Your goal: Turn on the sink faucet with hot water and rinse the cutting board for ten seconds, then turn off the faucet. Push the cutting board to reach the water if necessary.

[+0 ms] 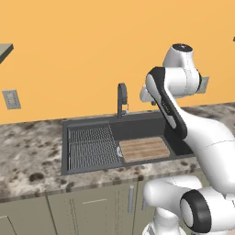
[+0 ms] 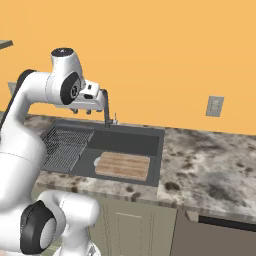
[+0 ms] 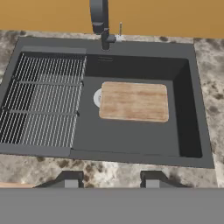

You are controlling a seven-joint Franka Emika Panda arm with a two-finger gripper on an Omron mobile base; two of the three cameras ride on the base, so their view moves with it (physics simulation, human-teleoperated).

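The dark grey sink [image 3: 131,158] is set in speckled granite, with the sink faucet [image 3: 99,21] at its back rim and the small lever handle [image 3: 119,35] on the faucet's right side. No water runs from the spout. The cutting board [image 3: 134,101] lies flat on the basin floor right of centre, partly covering the white drain [image 3: 96,98]. My gripper [image 3: 110,180] hovers high above the sink's front rim, open, with nothing between its fingers. From the right base view the gripper [image 2: 81,112] hangs just left of the faucet [image 2: 106,107], up and to the left of the cutting board [image 2: 123,166].
A ridged dark drying rack [image 3: 43,103] fills the left part of the basin. Granite counter [image 2: 210,165] runs on both sides. Wall outlets [image 1: 11,99] [image 2: 215,105] sit on the orange wall. Cabinet fronts [image 1: 92,206] are below.
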